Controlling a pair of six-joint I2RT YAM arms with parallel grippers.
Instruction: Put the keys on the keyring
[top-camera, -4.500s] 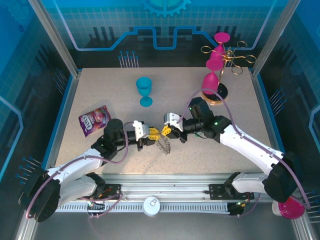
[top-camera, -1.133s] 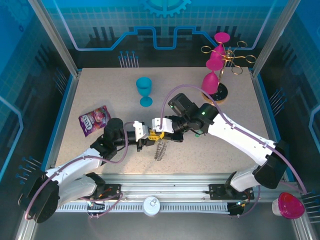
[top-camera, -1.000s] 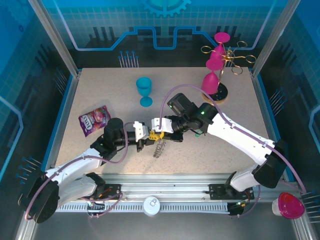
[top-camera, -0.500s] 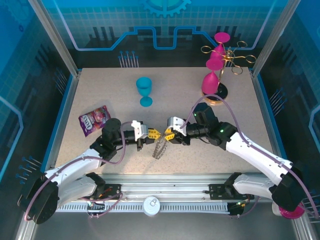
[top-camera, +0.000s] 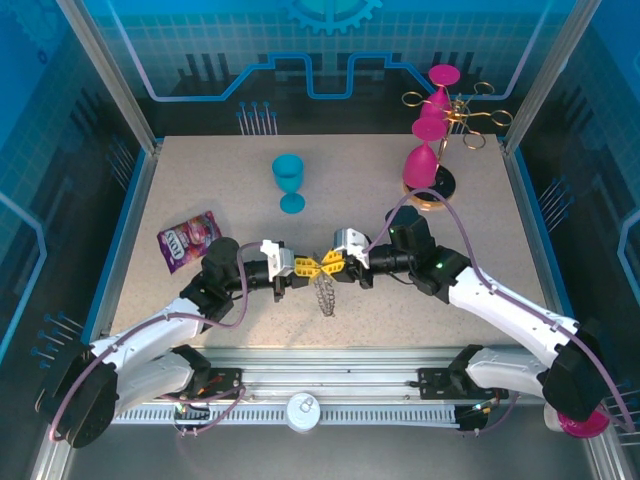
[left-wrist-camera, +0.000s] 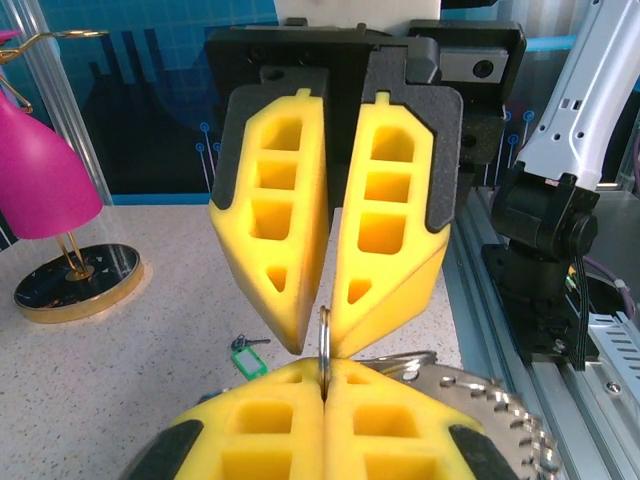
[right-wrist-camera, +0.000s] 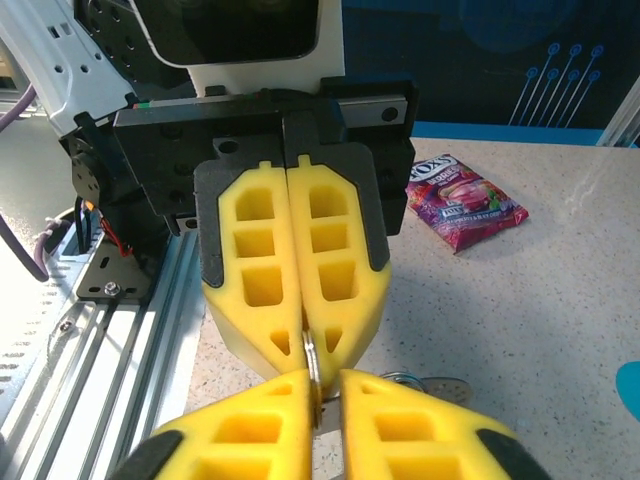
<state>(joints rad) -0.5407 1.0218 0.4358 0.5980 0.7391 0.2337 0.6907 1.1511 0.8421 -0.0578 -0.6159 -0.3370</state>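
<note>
Over desk (top-camera: 200, 180) front-centre, left hand (top-camera: 299, 266) and right hand (top-camera: 336, 266) meet tip to tip. Left hand clamped tight on keyring (top-camera: 326, 295), thin wire pinched between yellow pads. Right hand almost closed, tips still apart around same wire from opposite side. Keyring hangs below both hands, frilly edge downward; contact with desk unclear. Keys (left-wrist-camera: 246, 357), green tag showing, lie flat on desk beyond left hand, toward gold-based stand (left-wrist-camera: 75, 285), apart from keyring. Blue goblet (top-camera: 289, 180) upright farther back.
</note>
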